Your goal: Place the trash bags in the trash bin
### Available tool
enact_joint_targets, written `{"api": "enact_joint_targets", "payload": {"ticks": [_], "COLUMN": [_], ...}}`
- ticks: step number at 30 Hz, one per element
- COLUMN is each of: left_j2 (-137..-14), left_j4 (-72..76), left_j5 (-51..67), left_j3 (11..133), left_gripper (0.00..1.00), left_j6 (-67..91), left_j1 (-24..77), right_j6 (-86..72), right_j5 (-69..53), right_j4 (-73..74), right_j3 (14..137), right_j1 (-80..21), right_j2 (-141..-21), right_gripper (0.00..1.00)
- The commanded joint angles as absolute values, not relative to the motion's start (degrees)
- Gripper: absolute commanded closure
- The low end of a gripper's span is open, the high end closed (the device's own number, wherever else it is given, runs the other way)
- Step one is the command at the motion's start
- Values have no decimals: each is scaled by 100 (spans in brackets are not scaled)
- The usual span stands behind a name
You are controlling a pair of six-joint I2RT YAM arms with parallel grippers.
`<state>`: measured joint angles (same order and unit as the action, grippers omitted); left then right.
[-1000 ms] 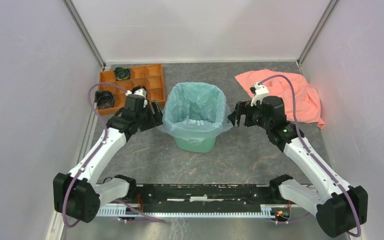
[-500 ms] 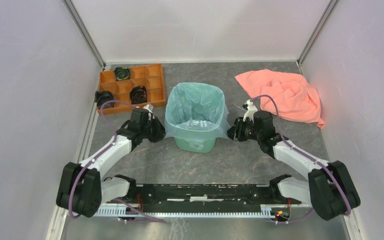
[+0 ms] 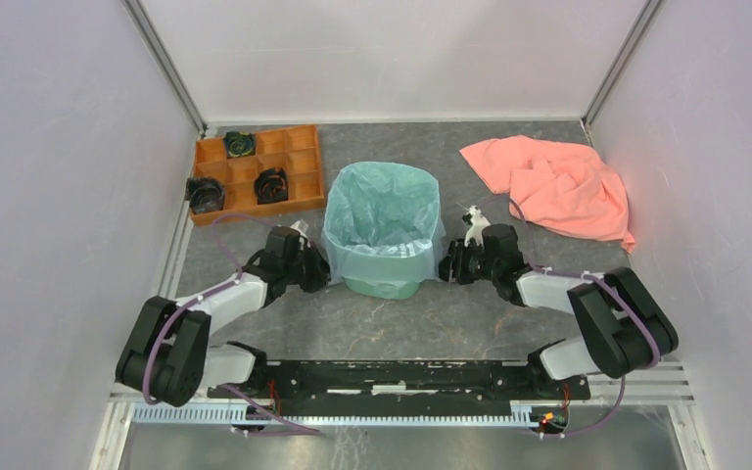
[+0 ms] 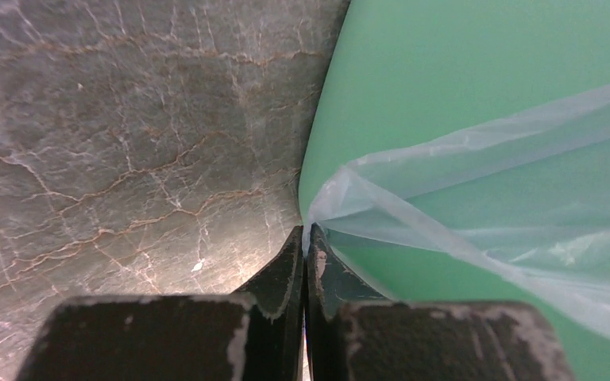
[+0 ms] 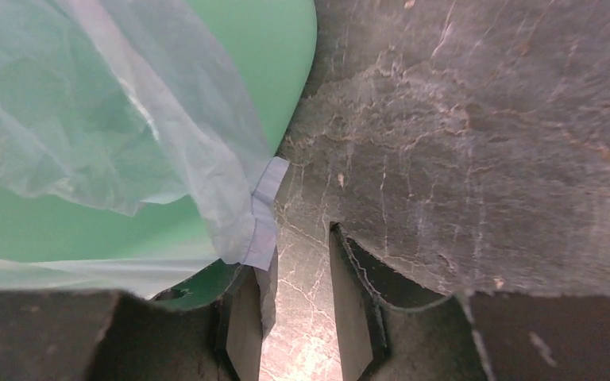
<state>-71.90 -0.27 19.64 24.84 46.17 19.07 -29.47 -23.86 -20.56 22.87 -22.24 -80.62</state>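
trash bag point(image 4: 413, 171), pinched by left gripper point(image 4: 305, 262)

Centre: trash bin point(image 3: 384, 287) blocks; nr-side table point(image 3: 450, 323) open; tray point(image 3: 305, 157), cloth point(image 3: 558, 181) far corners.

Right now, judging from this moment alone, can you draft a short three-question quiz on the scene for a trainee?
1. True or false: the left gripper is shut on the trash bag.
2. Pick one. The right gripper is: A) shut on the bag; B) open, with the bag's hem beside one finger; C) out of view.
3. Fill in: the bag is draped over the rim of the mint-green ____.

Key: 1 true. 2 B. 3 trash bin.
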Motion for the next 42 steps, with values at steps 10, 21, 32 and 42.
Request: {"api": "enact_joint_targets", "payload": {"ticks": [10, 21, 32, 42], "left_j2": [-7008, -6614, -6277, -5829], "left_j4": [-162, -179, -333, -570], "left_j5": [1317, 1454, 1527, 1527], "left_j3": [2224, 2057, 2000, 1940], "left_gripper": [85, 79, 67, 65], "left_j6": [4761, 4807, 4812, 4869], "left_j1": [2202, 2207, 2210, 2211], "right_j6": [-1721, -723, -108, -316], "right_j5": [120, 1836, 315, 1377], "right_j4": [365, 2582, 2964, 3476], "right_j3": [3099, 5705, 8972, 8637], "right_j1": [-2412, -2561, -4965, -5511], "right_j2": [-7616, -6311, -8252, -9503], "right_gripper": [21, 2, 30, 54]}}
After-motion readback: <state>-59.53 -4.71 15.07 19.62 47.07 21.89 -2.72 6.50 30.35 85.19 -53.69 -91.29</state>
